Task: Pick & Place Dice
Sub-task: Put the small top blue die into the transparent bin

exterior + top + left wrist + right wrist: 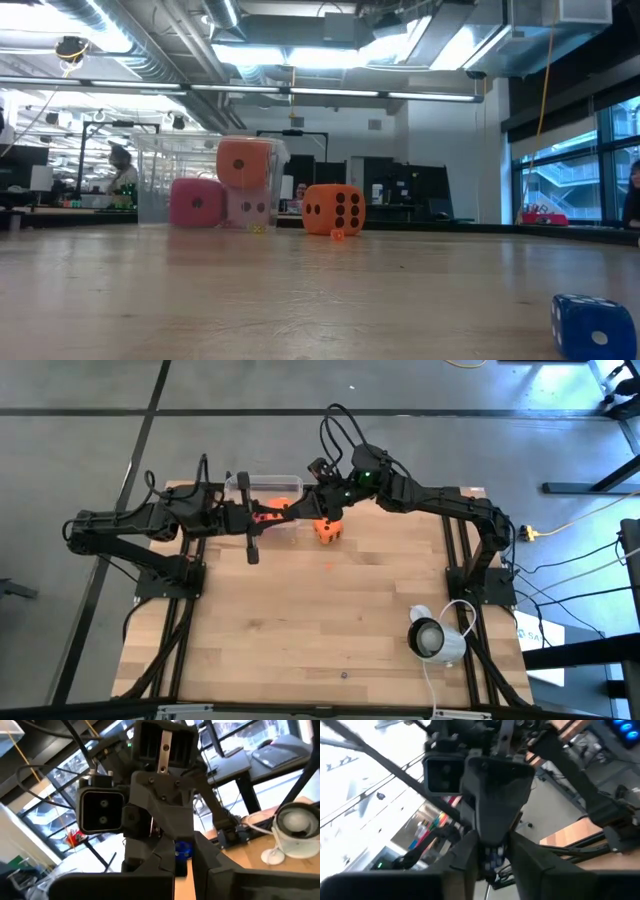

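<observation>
Wooden desk: by its far edge, a clear container holds pink dice and an orange die. Another orange die sits beside it. Above them, the left end effector is clenched empty; the right end effector is partly open.

My wooden table carries a clear bin at its far edge, an orange die just beside it, a white lamp-like device near the right edge.

Pale butcher-block wood, matt, on the table. Clear glossy plastic for the bin at twelve o'clock. Soft-looking matt skin on the orange die, pink die and blue die. Dark matt arm casings.
</observation>
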Robot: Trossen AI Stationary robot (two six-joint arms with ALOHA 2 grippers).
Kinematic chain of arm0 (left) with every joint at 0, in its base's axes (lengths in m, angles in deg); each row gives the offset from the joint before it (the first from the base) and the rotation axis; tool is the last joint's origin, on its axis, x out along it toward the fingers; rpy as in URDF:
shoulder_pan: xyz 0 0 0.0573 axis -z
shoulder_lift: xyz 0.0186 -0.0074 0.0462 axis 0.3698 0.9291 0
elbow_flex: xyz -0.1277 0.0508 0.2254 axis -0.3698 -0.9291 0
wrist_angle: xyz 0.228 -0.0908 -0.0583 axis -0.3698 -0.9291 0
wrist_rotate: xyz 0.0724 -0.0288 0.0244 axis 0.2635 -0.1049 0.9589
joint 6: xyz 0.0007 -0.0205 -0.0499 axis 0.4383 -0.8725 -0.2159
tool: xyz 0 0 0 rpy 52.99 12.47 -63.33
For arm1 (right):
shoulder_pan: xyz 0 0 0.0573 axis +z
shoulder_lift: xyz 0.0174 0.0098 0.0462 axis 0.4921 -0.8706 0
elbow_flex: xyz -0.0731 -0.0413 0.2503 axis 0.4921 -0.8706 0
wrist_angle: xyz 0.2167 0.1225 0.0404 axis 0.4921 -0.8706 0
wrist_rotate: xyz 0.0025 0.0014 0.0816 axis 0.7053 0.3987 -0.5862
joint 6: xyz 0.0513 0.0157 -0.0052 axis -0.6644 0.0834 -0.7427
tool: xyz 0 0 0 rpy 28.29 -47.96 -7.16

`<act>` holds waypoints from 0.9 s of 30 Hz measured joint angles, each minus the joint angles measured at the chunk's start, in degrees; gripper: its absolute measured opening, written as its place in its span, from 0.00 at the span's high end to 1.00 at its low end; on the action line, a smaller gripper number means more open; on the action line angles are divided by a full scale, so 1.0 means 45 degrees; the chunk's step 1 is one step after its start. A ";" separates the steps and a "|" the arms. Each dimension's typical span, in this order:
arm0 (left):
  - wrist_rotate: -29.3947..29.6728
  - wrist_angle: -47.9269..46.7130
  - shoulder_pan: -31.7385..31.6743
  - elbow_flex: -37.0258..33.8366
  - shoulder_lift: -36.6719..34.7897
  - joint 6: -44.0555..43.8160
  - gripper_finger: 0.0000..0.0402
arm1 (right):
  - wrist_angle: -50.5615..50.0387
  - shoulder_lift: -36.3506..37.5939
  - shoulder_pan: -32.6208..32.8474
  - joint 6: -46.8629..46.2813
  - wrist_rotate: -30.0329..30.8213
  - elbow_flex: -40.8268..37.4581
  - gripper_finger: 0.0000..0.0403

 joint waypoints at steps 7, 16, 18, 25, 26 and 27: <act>0.0065 -0.0041 0.0062 -0.0014 0.0063 0.0015 0.98 | -0.0011 -0.0047 0.0089 0.0030 0.0539 0.0000 0.53; 0.0920 -0.0274 0.0067 -0.0046 -0.0090 -0.0321 0.99 | 0.0010 -0.0038 -0.0034 0.0013 0.0223 0.0005 0.41; 0.0886 -0.0349 -0.0034 -0.0029 -0.0280 -0.0611 0.99 | 0.0097 -0.0010 -0.0104 -0.0016 0.0144 0.0005 0.40; 0.0925 -0.0969 -0.0529 -0.0029 -0.0951 -0.1641 0.99 | 0.0041 0.0027 -0.0469 -0.0049 0.0056 0.0005 0.42; 0.0909 -0.1084 -0.0611 -0.0026 -0.1037 -0.1888 0.99 | 0.0019 0.0035 -0.0541 0.0004 0.0048 0.0005 0.42; 0.0860 -0.1217 -0.0719 -0.0024 -0.1095 -0.2129 0.99 | -0.0014 0.0044 -0.0617 0.0052 0.0034 0.0005 0.42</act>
